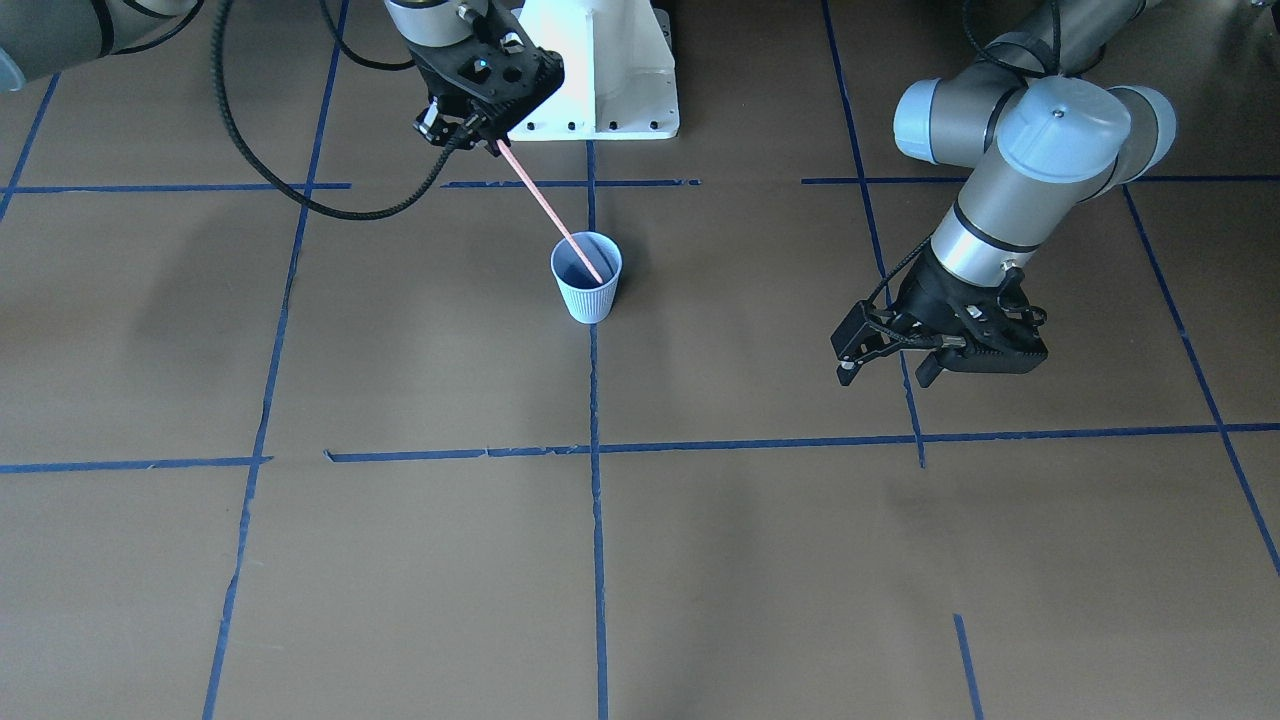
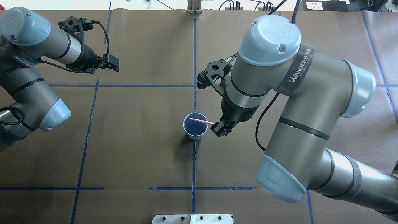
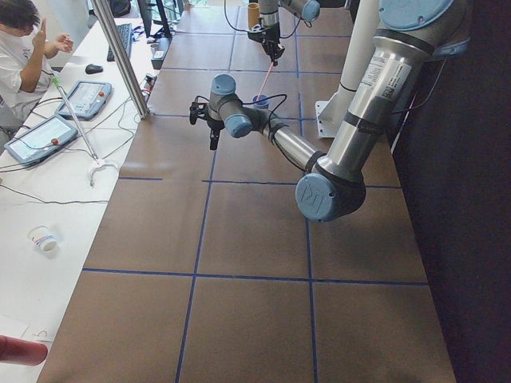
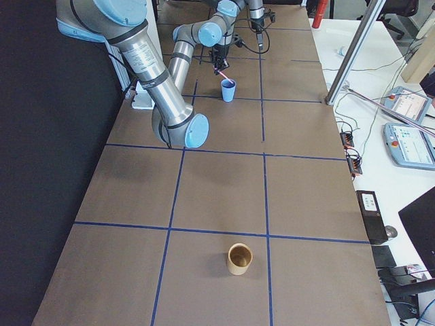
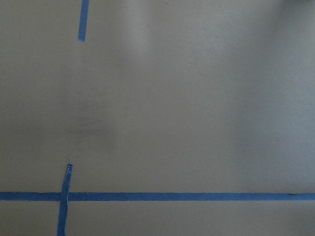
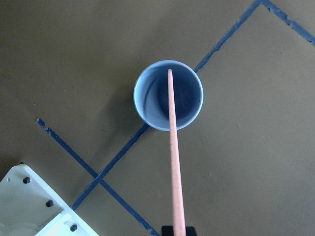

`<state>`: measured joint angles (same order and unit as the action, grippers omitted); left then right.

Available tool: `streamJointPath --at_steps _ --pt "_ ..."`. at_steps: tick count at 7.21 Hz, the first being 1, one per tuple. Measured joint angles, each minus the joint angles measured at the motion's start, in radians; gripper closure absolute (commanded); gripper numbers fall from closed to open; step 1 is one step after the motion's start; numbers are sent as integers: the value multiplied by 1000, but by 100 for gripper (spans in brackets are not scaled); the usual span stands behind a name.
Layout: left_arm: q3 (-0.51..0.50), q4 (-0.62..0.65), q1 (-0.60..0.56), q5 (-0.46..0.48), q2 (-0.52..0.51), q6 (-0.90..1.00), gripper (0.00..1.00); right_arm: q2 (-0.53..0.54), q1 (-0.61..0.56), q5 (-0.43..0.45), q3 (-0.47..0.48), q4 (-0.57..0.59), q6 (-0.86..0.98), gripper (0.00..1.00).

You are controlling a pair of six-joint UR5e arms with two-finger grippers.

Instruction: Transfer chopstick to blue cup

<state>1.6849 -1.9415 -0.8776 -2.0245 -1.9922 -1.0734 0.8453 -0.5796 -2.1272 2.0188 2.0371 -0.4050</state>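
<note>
Fingers of the right arm (image 2: 218,128): pinched tight on the upper end of the chopstick, just beside the cup and above its rim.
Chopstick (image 1: 550,210): pinkish-orange, slanting down from that grip, its lower end inside the cup's mouth; whether the tip touches the bottom I cannot tell.
Blue cup (image 1: 590,295): upright on a blue tape line near the worktop's middle, with a pale ribbed side and a darker inside.
Fingers of the left arm (image 2: 114,64): spread apart, holding nothing, hanging above the worktop well apart from the cup.
Worktop (image 1: 400,560): brown, gridded with blue tape.
Far end: a tan cup (image 4: 239,259) stands upright, well away from the blue cup.
</note>
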Motion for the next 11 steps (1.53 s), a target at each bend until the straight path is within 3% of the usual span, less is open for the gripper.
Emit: streamJointPath --at_steps 1,2,7,9,11 --pt "0 0 0 0 0 -2 0 -1 11 2 -31 -30 0 37" --pt "1 0 0 0 -1 -6 0 -1 16 2 -50 -44 0 0" --pt "15 1 -9 -4 3 1 0 36 -33 -3 -44 -52 1 0" --pt "21 6 -56 -30 62 125 0 178 -183 -21 66 -53 -1 0" --pt "19 13 -166 -98 150 351 0 351 -399 -48 102 -51 2 0"
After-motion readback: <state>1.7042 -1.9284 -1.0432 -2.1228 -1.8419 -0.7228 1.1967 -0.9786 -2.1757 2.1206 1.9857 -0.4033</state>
